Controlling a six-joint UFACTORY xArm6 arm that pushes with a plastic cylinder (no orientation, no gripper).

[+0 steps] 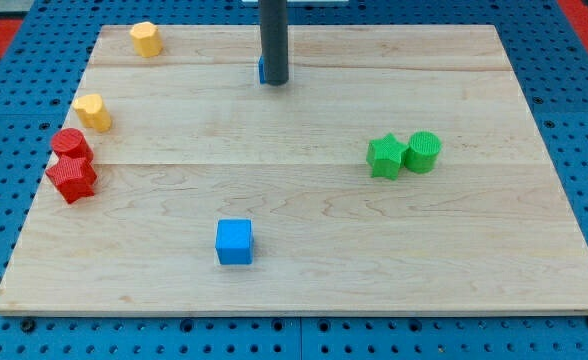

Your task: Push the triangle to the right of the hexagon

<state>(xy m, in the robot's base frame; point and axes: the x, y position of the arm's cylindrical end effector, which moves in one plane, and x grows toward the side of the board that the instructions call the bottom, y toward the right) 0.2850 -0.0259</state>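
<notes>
My tip [274,83] rests on the board near the view's top, a little left of centre. A small blue block [261,68] sits right against the rod's left side and is mostly hidden behind it, so I cannot make out its shape. A yellow block [146,39] that looks hexagonal stands at the top left corner, well to the left of my tip. A second yellow block [93,112], heart-shaped, stands lower at the left edge.
A red cylinder [71,143] touches a red star-like block [71,178] at the left edge. A green star [385,156] touches a green cylinder [423,152] at the right. A blue cube [234,241] sits at bottom centre on the wooden board [304,290].
</notes>
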